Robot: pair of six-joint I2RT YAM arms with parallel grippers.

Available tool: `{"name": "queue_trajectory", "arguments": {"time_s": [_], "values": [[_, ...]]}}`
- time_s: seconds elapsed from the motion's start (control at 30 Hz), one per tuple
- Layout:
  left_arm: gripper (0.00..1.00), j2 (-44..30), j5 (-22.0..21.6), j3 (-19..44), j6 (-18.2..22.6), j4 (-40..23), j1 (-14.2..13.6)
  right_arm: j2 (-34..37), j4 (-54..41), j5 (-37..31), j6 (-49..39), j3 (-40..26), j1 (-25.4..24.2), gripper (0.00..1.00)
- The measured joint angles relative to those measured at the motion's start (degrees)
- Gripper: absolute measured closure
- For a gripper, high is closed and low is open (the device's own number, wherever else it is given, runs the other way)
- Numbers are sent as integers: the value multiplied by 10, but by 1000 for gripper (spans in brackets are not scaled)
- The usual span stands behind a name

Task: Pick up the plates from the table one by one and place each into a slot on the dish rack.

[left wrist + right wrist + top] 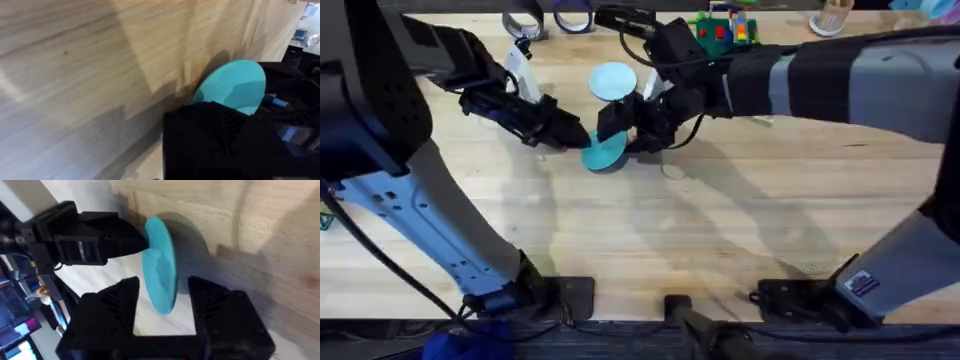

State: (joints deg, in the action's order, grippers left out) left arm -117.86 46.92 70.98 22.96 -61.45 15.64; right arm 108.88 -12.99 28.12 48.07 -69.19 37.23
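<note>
Teal plate (604,152) stands tilted on edge on the table (720,230), mid-far. Left gripper (582,140) pinches its left rim. Right gripper (162,292) open, fingers straddling plate. Pale plate (613,81) just beyond

The small round flat plastic plate (604,152) between the grippers is bright teal, and the second round plastic plate (613,81) behind it is pale light-blue. The large wooden plank tabletop (650,240) is light tan with darker grain lines and grey shadow patches; both two-finger grippers, left (575,139) and right (620,122), are black. At the far edge stand a green building-block baseplate (720,32) carrying red, yellow and blue blocks, and grey and purple tape rolls (550,20).
</note>
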Motion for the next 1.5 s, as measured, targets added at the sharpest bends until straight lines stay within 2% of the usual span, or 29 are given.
{"name": "queue_trajectory", "arguments": {"time_s": [0.1, 0.33, 0.37, 0.93, 1.17, 1.3, 1.5], "values": [[961, 0, 0, 0, 0, 0, 0, 0, 0, 0, 1, 0, 0, 541], [960, 0, 0, 0, 0, 0, 0, 1, -7, -1, 4, 0, -1, 950], [960, 0, 0, 0, 0, 0, 0, 0, -5, 2, 4, 0, -1, 963], [961, 0, 0, 1, 0, -5, 0, 0, -7, 12, 15, -1, -3, 972], [961, 3, -13, 8, 13, -24, -3, 0, -32, 22, -26, -4, -4, 970], [961, 34, -51, 8, 18, -27, -7, -15, -58, 26, -62, -4, -14, 970], [961, 146, -79, 8, 21, -51, -5, -62, -110, -7, -110, -4, -47, 970]]}}
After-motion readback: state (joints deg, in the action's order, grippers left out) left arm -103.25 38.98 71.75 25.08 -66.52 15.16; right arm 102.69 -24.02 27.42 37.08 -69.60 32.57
